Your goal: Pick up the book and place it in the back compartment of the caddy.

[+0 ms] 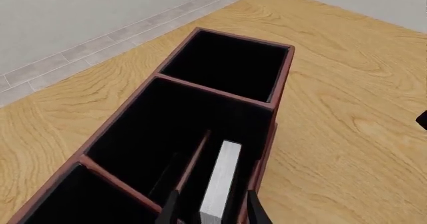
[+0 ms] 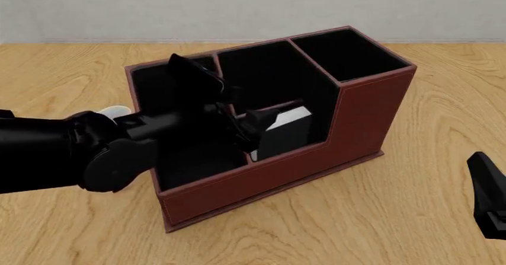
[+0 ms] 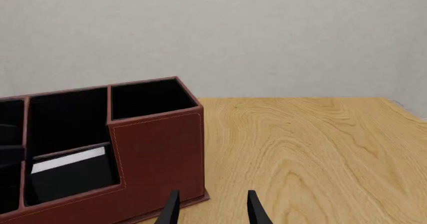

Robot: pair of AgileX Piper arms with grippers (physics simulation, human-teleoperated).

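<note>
1. Book stands upright on its edge inside the caddy, in the narrow black-lined cell at the low-walled near side, white page edges showing along its top; seen from the front it sits at about 4 o'clock from the thin brown crossbar
2. Left gripper reaches into that cell from 9 o'clock; in the left wrist view its two dark fingers flank the book, one to each side. Whether the pads press the covers or stand a hair clear I cannot tell, so the jaws read as narrowly parted around the book, grip unconfirmed
3. Step in hand, as I judge it: the placing is at its end, with the book down in the front compartment. The next move would call for spreading the jaws fully and lifting straight up and out, without dragging the book or catching the divider
4. Right gripper hangs over the bare wooden surface at about 4 o'clock from the caddy, jaws apart and holding nothing
5. Hard to make out: the book's lower part and the cell floor are lost in black lining; the left arm's bulk covers the caddy's left cell in the front view
</note>
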